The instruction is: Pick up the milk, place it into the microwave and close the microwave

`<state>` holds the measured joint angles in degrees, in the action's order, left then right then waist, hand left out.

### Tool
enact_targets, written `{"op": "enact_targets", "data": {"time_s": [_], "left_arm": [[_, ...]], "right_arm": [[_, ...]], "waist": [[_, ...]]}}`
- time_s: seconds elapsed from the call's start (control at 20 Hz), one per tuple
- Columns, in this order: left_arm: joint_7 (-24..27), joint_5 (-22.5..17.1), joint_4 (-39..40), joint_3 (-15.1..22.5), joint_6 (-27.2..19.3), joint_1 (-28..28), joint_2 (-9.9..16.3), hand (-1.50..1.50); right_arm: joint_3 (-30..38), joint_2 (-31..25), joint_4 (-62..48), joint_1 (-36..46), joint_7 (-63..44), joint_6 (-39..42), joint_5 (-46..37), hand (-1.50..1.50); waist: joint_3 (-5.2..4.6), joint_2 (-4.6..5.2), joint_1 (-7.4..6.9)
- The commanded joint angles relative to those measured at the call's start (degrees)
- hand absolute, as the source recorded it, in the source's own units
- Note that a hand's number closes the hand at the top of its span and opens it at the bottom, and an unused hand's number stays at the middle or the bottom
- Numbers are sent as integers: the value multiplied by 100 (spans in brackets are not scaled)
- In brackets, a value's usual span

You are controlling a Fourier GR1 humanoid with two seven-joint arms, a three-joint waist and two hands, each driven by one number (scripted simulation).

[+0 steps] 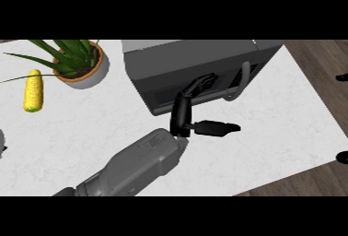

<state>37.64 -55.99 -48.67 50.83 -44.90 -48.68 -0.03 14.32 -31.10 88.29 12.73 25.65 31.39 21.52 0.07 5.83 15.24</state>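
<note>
Head view: one microwave (pixel 204 64) stands at the far middle of the counter (pixel 272 138), dark grey, with its door looking shut and a single curved handle (pixel 239 83) on the door's right side. The milk shows nowhere on the counter; whether it sits behind the door I cannot tell.

One grey forearm (pixel 136 166) comes up from the lower edge. Its black hand, taken here as the left hand (pixel 181 110), is stretched forward, fingers (pixel 201 85) straight and grasping nothing, their tips against the door just left of the handle. The thumb juts out to the right, above bare counter.

A small dark shape (pixel 2 147) at the left edge shows too little to tell what it is.

There is one potted plant (pixel 80 62) at the far left, in a pale pot, and one yellow corn cob (pixel 32 91) lying just beside it.

The counter is white marble with faint grey veins. Beyond its right and near edges runs a brown wooden floor (pixel 319 60), with two small dark objects (pixel 342 77) at the right edge.
</note>
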Motion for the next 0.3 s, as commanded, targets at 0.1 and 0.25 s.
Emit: {"op": "enact_targets", "data": {"time_s": [0.1,0.25], "left_arm": [[60,-261,491,-418,-68,-331,3,-150],[125,-315,507,-413,-67,-361,3,-150]], "right_arm": [[92,-155,-345,165,-144,288,376,-150],[152,-223,-514,292,-179,371,513,-150]], "waist": [[-15,46,45],[-11,51,26]]}}
